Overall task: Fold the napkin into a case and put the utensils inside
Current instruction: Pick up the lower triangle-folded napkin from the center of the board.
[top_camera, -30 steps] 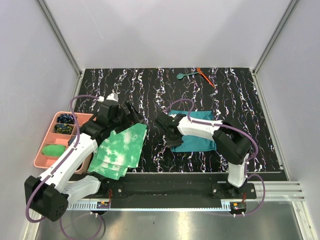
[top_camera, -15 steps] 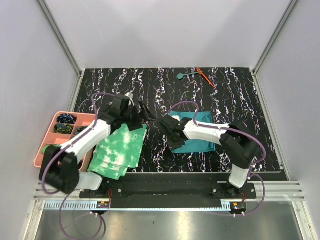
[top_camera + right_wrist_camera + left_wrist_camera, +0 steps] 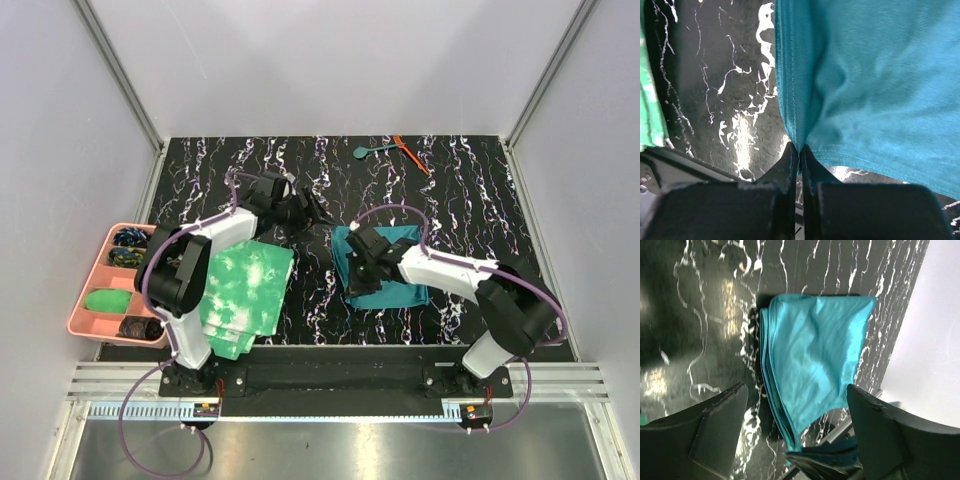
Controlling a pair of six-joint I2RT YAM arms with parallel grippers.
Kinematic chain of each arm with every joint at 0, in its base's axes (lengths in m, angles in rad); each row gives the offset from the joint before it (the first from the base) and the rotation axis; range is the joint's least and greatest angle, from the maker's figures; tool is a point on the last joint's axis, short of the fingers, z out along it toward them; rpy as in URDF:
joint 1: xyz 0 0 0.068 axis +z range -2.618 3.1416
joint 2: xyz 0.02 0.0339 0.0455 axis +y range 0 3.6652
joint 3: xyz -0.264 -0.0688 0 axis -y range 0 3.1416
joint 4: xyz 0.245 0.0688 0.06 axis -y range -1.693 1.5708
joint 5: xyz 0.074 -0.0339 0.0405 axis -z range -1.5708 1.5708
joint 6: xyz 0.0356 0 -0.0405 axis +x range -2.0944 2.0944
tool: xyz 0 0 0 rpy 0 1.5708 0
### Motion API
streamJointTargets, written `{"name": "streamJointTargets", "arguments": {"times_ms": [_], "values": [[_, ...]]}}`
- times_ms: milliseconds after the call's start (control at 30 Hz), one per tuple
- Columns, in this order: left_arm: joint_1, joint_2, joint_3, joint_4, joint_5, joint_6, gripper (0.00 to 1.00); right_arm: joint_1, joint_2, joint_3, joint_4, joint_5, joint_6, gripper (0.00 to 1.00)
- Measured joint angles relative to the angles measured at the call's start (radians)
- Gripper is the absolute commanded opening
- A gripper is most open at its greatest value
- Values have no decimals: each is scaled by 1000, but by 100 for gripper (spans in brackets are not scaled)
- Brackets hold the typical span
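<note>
Left tool (image 3: 796, 392): jaws spread wide, holding nothing, aimed at the napkin (image 3: 810, 355) from near its left edge.
Right tool (image 3: 800, 149): pinched tight on the napkin's left hem.
Napkin: mid-desk (image 3: 480, 210), folded in layers, broad, not yet narrowed.
Utensils: teal spoon (image 3: 366, 151) and orange-red stick (image 3: 411, 155) at the far edge, well apart from the cloth.
Progress: folding looks under way; final folds and loading remain.
Views: left wrist shows stacked layer edges; right wrist shows the pinch; only the top view shows the utensils.

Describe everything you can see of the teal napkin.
The napkin is plain dark teal cloth, soft and slightly wrinkled, folded into stacked layers whose edges show in the left wrist view. It lies on the black marbled table, right of centre. The right gripper is shut, pinching its left edge.
</note>
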Motion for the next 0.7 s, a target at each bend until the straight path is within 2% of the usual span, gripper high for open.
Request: {"name": "streamJointTargets", "arguments": {"times_ms": [533,700], "values": [[-32,153,164,-53,-53,116,64,-154,-198,-84,25,-86,0,0],[-33,187,217,-86,-61,183,63,-191,-229,-121,24,-102,0,0]]}}
